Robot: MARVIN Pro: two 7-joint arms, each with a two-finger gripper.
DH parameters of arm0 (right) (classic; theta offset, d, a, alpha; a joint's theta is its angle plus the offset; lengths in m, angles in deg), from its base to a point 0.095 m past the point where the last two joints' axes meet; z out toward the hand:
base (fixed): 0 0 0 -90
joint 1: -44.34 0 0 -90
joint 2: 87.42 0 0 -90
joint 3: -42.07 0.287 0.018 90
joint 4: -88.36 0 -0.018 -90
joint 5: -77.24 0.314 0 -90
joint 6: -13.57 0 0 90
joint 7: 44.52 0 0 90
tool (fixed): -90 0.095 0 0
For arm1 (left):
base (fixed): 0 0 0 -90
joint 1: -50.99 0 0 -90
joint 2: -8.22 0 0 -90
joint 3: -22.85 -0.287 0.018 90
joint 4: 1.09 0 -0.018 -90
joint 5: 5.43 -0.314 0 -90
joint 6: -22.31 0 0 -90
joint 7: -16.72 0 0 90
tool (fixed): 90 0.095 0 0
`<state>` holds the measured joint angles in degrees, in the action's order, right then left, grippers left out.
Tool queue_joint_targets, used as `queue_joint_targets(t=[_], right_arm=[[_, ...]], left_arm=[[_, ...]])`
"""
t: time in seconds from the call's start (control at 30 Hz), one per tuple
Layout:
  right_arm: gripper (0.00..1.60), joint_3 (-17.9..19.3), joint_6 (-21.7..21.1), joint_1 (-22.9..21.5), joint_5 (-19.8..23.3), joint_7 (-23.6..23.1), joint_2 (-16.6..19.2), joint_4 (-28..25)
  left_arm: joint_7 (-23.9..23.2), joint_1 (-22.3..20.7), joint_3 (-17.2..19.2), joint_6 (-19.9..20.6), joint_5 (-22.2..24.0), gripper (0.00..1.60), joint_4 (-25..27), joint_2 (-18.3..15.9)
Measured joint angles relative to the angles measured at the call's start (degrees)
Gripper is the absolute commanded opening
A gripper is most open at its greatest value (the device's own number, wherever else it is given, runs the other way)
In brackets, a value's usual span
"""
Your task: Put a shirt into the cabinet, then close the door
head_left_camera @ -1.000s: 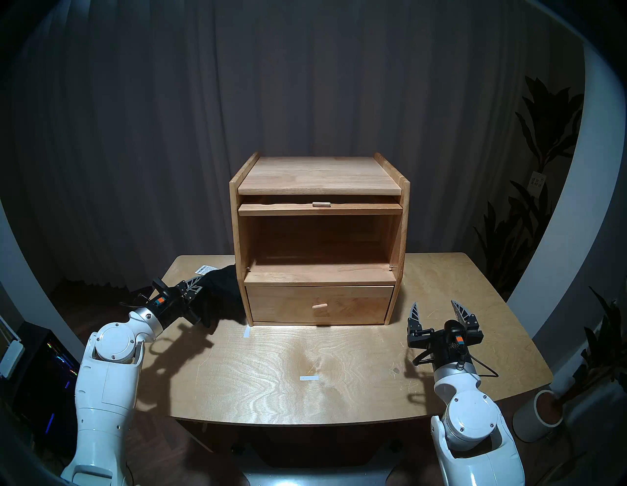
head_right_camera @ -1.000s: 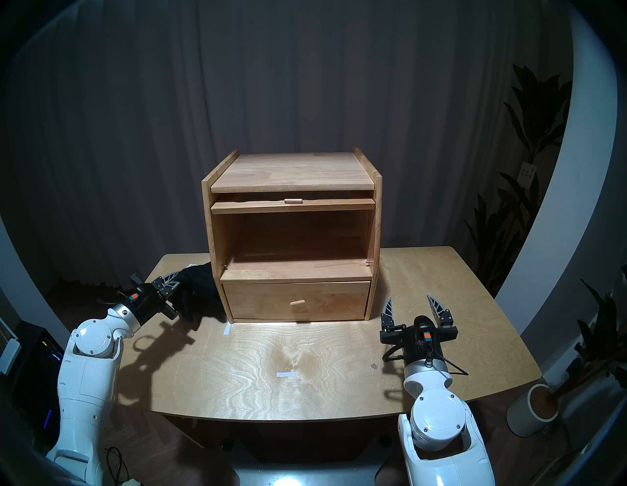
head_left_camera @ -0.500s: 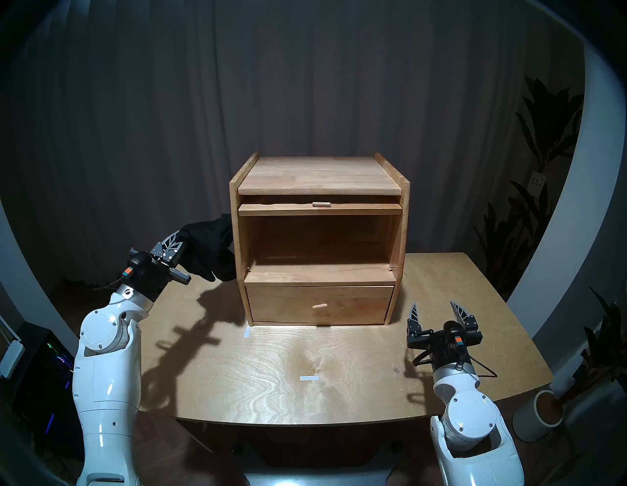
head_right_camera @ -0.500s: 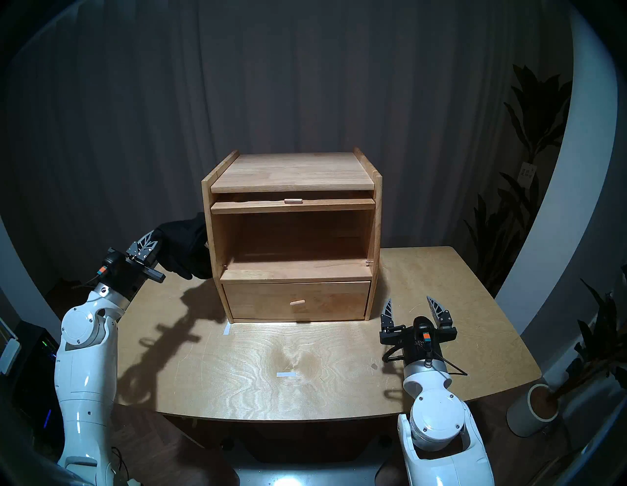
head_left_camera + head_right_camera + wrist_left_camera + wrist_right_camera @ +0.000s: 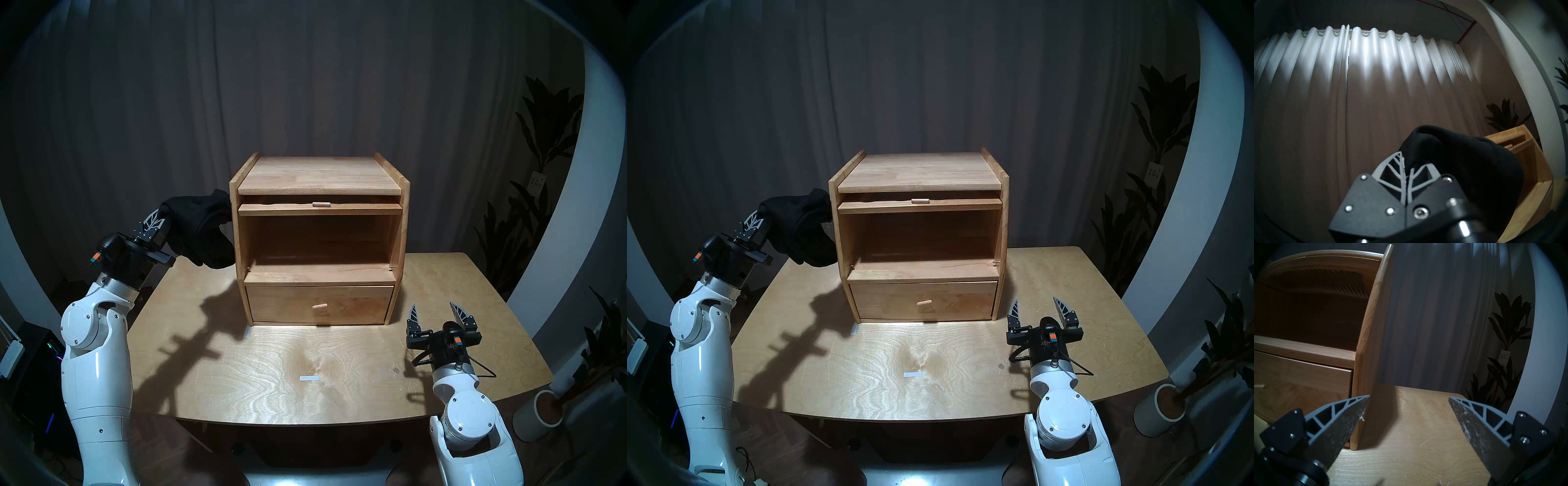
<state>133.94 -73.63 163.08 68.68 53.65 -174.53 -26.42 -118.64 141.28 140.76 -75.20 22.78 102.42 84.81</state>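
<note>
- The left claw [image 5: 155,220] is clamped fully shut on the black shirt [image 5: 200,234], which hangs in a bundle off its tips, clear of the table [image 5: 339,366].
- To the claw's right stands the cabinet [image 5: 319,176]; the bundle sits just beside, perhaps touching, its outer left side wall, level with the open upper compartment.
- The door [image 5: 320,209] lies raised flat under the cabinet top, its peg handle [image 5: 321,204] facing out.
- The right claw [image 5: 437,314] is spread wide and holds nothing, low over the table in front of the cabinet's right corner.
- Risk: swung straight right, the drooping cloth would likely catch the side wall or front edge and drag out of the pinch.
- Risk: loose folds left hanging over the sill could jam the door when it comes down.
</note>
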Motion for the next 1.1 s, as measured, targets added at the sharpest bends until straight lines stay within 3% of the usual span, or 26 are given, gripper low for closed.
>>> queue_joint_targets(t=[0.5, 1.1], right_arm=[[1.60, 0.0, 0.0, -0.2, 0.0, 0.0, 0.0, 0.3], [1.60, 0.0, 0.0, -0.5, 0.0, 0.0, 0.0, 0.3]], left_arm=[[-5.7, 3.1, 3.7, 12.6, 11.7, 0.00, 6.9, -0.5], [-16.2, 11.6, 6.8, 34.4, 28.0, 0.00, 15.7, -1.8]])
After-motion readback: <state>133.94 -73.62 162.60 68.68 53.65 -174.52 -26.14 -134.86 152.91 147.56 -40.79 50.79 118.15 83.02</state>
